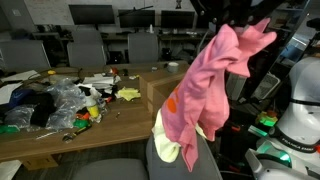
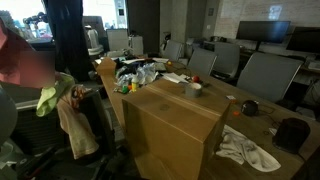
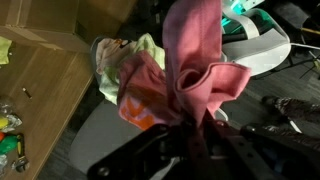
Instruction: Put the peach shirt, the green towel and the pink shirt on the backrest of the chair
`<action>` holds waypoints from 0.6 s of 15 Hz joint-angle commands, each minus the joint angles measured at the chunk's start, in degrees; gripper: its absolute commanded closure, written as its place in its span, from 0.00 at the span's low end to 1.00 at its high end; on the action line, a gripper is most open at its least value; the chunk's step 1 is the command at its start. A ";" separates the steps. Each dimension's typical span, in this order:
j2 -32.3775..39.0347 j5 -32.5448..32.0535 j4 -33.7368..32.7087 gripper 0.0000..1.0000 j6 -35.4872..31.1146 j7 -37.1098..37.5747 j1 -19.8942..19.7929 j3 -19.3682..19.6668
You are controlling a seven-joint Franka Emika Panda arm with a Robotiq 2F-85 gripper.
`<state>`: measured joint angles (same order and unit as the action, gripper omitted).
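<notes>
Pink shirt (image 3: 205, 75), wrist view: bunched in the gripper (image 3: 193, 142), jaws clamped on it. In an exterior view it dangles over the chair (image 1: 207, 165), green towel (image 1: 167, 150) draped there. In an exterior view, peach shirt (image 2: 75, 128) hangs too; one drape left, I'd say.

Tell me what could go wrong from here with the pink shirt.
1. The gripper is shut on one bunched end of the pink shirt, which hangs down in a long narrow bunch. Released like this, it may slide off the backrest of the chair rather than drape across it.
2. Its lower end lies against the green towel. Dragging the shirt sideways could pull the towel, and perhaps the peach shirt beside it, off the backrest.
</notes>
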<state>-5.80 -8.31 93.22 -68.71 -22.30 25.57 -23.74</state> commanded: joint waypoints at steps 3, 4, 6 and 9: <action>-1.11 -0.83 3.82 0.97 -1.80 0.62 -1.64 0.74; -1.39 -0.89 4.85 0.97 -2.19 0.60 -1.85 0.91; -2.33 -0.84 7.21 0.97 -3.55 0.85 -2.13 1.20; -3.84 -0.10 10.24 0.97 -5.71 1.11 -2.26 1.56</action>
<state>-6.46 -8.70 99.90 -71.88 -21.54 23.63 -22.50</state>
